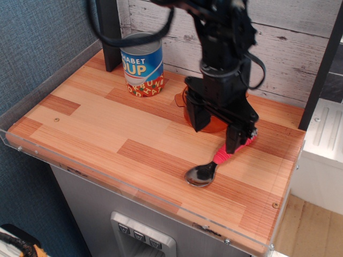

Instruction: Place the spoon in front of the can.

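Observation:
The spoon (pixel 206 170) lies on the wooden counter at the front right, silver bowl toward the front, pink-red ribbed handle pointing back right and partly hidden by my gripper. The can (pixel 142 64), blue label with a red band at its base, stands upright at the back left. My gripper (pixel 215 132) is open, fingers pointing down, above the spoon's handle and in front of the orange pot. One finger (pixel 234 140) overlaps the handle; the other (pixel 196 118) is to its left. It holds nothing.
An orange transparent pot (pixel 185 107) stands behind the gripper, mostly hidden by it. A dark post (pixel 110 37) stands left of the can. A clear plastic rim (pixel 134 190) runs along the counter's front edge. A white plank wall is behind.

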{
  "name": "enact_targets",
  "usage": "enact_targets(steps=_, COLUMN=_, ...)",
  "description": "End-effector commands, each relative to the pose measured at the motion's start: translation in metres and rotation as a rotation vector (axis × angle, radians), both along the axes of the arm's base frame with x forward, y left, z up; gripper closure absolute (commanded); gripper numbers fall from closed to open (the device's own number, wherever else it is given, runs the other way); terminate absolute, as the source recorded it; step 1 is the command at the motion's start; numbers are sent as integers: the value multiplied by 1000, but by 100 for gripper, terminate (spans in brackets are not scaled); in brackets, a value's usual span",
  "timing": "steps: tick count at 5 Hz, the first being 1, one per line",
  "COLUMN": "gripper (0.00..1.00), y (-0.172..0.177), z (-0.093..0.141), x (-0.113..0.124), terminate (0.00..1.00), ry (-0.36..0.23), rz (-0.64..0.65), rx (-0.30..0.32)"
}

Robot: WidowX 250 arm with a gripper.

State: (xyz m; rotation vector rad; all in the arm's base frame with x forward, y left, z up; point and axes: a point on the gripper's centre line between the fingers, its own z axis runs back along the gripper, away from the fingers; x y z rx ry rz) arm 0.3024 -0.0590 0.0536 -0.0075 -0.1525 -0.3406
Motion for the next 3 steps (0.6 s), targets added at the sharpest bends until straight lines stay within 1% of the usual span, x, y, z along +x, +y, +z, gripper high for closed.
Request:
enact_targets(steps=1, gripper=0, y=-16, z=-10, x=8, terminate=0, ry=-22, rz=-22, rx=9)
enact_targets(steps=2, gripper=0, y=-19, z=-20, x=8, terminate=0, ry=-23, rz=-25, rx=18)
enact_targets(steps=3, gripper=0, y=-17, z=-32, x=10, terminate=0, ry=-34, rz=-16, rx=10)
